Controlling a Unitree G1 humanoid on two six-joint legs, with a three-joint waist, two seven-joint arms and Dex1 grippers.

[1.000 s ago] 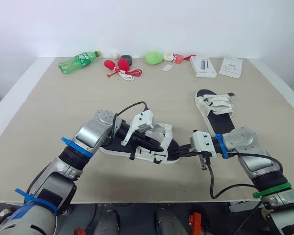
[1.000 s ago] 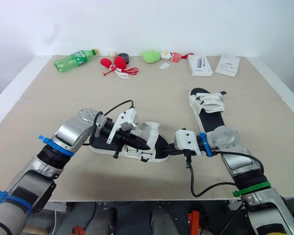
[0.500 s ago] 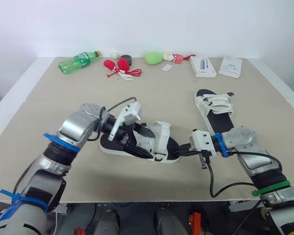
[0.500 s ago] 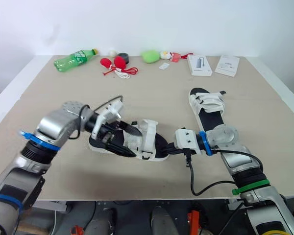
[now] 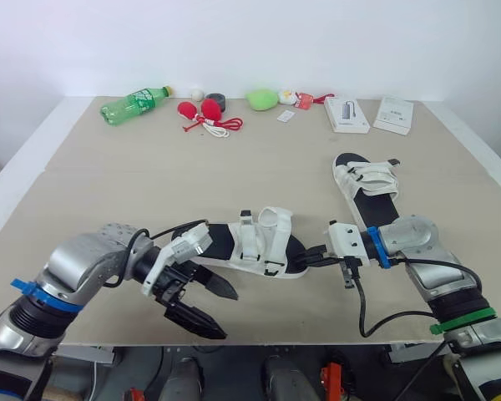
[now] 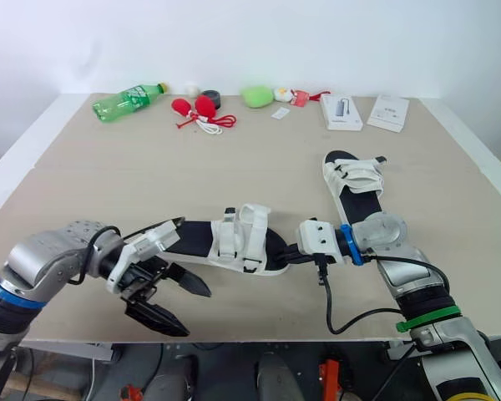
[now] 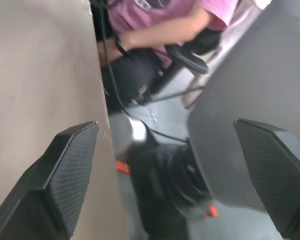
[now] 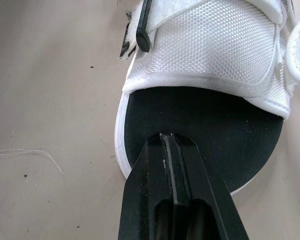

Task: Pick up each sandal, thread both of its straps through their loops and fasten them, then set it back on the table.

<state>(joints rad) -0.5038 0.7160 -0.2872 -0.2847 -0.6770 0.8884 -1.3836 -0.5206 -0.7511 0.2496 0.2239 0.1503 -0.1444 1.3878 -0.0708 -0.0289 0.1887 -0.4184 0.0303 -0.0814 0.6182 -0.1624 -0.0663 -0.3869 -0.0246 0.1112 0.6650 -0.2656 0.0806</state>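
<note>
One white sandal with a black footbed (image 5: pixel 252 246) lies flat near the table's front, both straps standing up across it. My left gripper (image 5: pixel 230 316) hangs open at the front edge, left of that sandal and clear of it; its fingers (image 7: pixel 65 170) stand wide apart. My right gripper (image 5: pixel 311 258) is shut, and its tip (image 8: pixel 167 137) rests over the black end of the sandal (image 8: pixel 205 45). A second sandal (image 5: pixel 366 187) lies farther back on the right, with its straps across it.
Along the far edge lie a green bottle (image 5: pixel 134 104), red bulbs with a cord (image 5: pixel 202 111), a green lump (image 5: pixel 261 98) and two white boxes (image 5: pixel 346 114). A person in a pink top (image 7: pixel 160 20) sits beyond the table's front edge (image 7: pixel 97 100).
My left gripper opened, let go of the near sandal and drew back to the front-left edge. The sandal now lies flat. The right arm has stayed put.
</note>
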